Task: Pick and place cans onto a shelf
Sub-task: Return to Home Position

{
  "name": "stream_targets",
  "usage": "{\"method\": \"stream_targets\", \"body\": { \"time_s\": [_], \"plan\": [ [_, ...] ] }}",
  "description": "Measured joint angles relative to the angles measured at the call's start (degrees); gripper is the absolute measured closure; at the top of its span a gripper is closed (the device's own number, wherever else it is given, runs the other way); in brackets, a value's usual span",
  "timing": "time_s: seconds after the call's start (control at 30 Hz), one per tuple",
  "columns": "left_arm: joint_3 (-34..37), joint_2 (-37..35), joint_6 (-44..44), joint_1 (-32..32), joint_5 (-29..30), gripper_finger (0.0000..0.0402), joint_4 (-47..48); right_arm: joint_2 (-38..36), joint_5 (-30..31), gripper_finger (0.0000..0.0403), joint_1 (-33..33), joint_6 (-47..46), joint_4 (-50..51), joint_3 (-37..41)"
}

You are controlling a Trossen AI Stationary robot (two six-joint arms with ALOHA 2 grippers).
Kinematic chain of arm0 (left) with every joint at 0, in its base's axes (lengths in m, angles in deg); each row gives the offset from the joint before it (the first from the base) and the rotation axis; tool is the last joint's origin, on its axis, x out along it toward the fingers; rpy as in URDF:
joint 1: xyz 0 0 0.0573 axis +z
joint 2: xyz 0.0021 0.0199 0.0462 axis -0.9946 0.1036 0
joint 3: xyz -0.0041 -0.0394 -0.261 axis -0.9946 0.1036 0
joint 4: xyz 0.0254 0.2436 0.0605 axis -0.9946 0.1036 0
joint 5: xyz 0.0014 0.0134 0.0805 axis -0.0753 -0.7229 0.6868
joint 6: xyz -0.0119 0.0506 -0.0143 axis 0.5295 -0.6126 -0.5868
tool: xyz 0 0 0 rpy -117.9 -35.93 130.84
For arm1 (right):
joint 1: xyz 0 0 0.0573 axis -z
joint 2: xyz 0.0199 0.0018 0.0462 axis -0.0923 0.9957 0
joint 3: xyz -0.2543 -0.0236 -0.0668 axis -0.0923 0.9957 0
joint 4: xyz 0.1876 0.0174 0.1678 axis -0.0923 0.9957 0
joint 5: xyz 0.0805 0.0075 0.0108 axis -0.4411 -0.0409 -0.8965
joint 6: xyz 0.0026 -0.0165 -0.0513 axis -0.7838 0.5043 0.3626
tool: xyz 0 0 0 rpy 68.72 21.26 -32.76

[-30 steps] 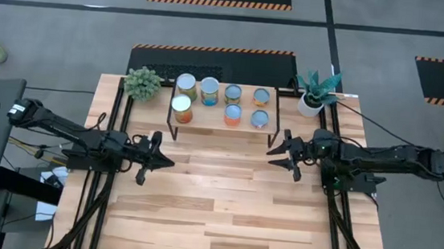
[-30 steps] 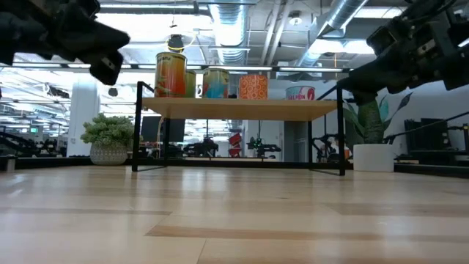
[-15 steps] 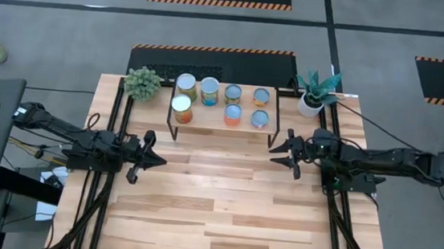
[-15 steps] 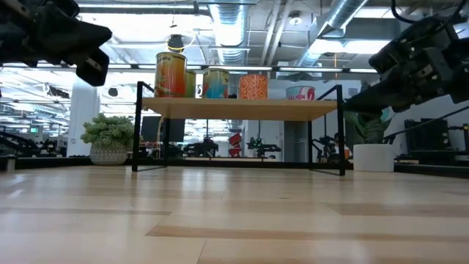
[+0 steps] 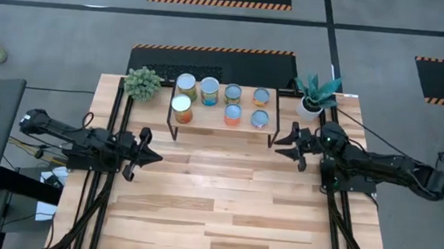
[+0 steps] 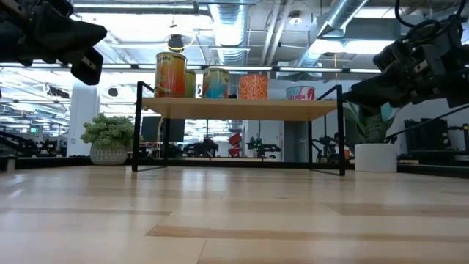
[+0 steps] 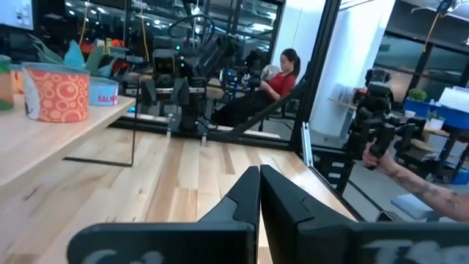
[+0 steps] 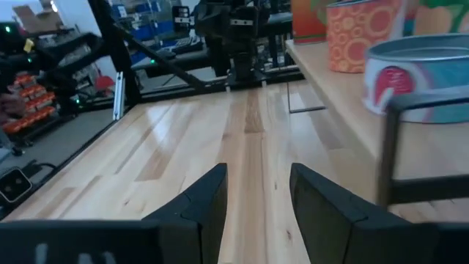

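Seven small cylindrical cans (image 5: 209, 85) w/ shiny round tops stood upright on the low light-wood shelf (image 5: 207, 111) w/ thin black legs, at the far side of the striped wooden tabletop (image 5: 215, 204); four sat in the back row, three in the front row, w/ a bare stretch of board between the front row's first & second cans. In the low view, a tall orange-and-yellow can (image 6: 171, 73) stood toward the shelf's left end; a blue-green can (image 6: 215, 83) came next; then an orange can (image 6: 253, 86) w/ a circle pattern; then a short pale-blue can (image 6: 300, 92) toward the right end. Left gripper (image 5: 155, 156) hung over the tabletop's left part, in front of the shelf & well apart from it; its dark fingers (image 7: 242, 202) were pressed together. Right gripper (image 5: 282, 146) hung near the shelf's right end, approx. level w/ the front legs, apart from both shelf & cans; its fingers (image 8: 209, 202) stood apart, w/ bare tabletop showing between them. A fuzzy green plant (image 5: 142, 83) sat just beside the shelf's left end; a spiky green plant in a white pot (image 5: 310, 106) sat near the right end, behind the right gripper. Beyond the tabletop, the left wrist view showed a seated person (image 7: 282, 73) in a red top & another person's forearm (image 7: 414, 183).
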Motion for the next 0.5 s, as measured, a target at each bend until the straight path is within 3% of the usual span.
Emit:
{"method": "stream_targets", "body": {
  "time_s": [0.23,0.5],
  "plan": [
    [0.1,-9.7,-0.5,0.0,0.3,0.0402,8.3,0.0,-4.2,0.023,5.8,-4.0,-0.5,0.0],
    [0.1,-9.4,2.1,0.0,1.3,0.0402,8.9,-2.2,-2.5,0.023,2.6,-6.6,-3.2,0.1]
  ]
}}
